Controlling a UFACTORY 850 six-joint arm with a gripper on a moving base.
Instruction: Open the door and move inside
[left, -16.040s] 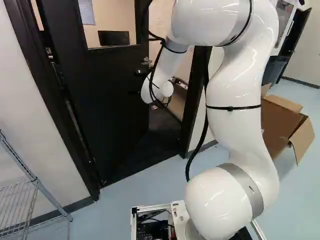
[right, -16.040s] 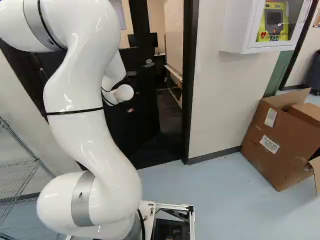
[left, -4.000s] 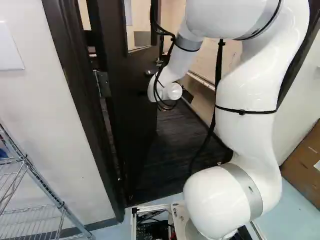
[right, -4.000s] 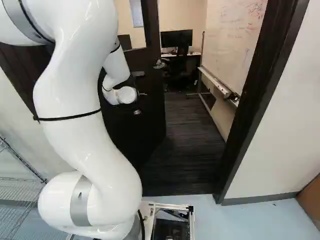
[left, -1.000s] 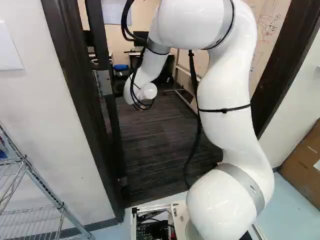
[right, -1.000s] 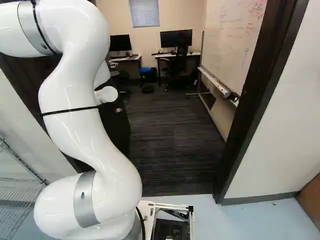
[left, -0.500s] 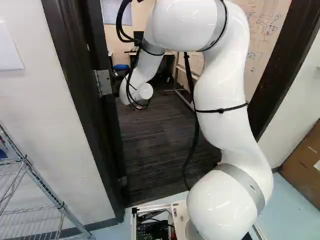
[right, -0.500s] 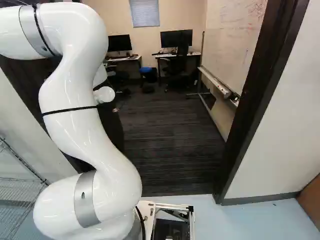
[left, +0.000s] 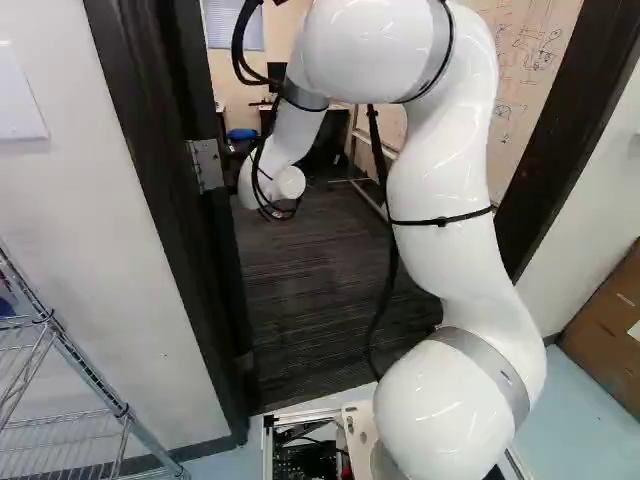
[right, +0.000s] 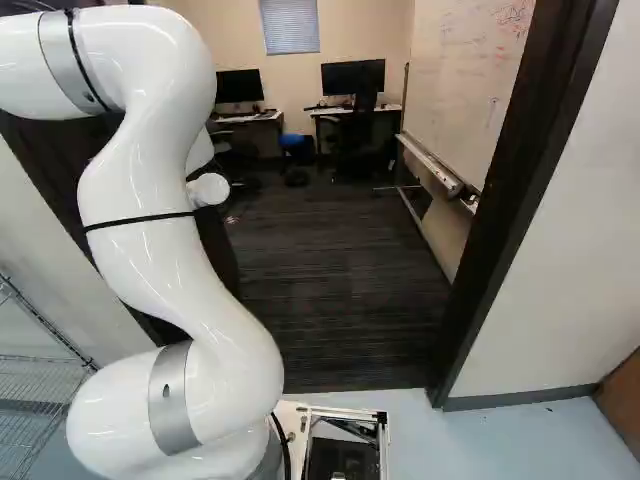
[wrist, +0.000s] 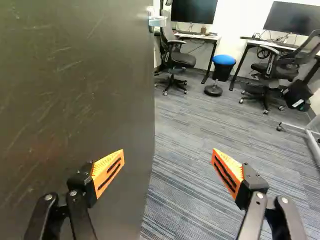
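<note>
Door (wrist: 75, 100) first, wrist view: its broad dark face stands close alongside the gripper (wrist: 168, 155), handle (wrist: 157, 21) up ahead near the free edge. We read the fingers as spread wide, nothing pinched between the orange pads (wrist: 109, 172); probably no grip is needed, since a door this far open only wants pushing or holding back. Whether one finger touches the face, we can't tell. Room floor (wrist: 200, 130) shows past the free edge, desks and chairs well beyond. Left base view: door hangs by the hinge (left: 205, 164) on the left post (left: 160, 180), swung inward; the arm (left: 440, 190) reaches through the doorway with its wrist on the door's side, we judge to keep it from drifting back. Right base view: door sits dark behind the arm, leaving a broad gap to the right post (right: 520, 170). Base (right: 345, 455) is just outside the threshold, so we call opening nearly done, moving inside not. Next likely: drive forward, arm guarding the door; main risk, we'd say, is clipping a post or the door swinging back.
</note>
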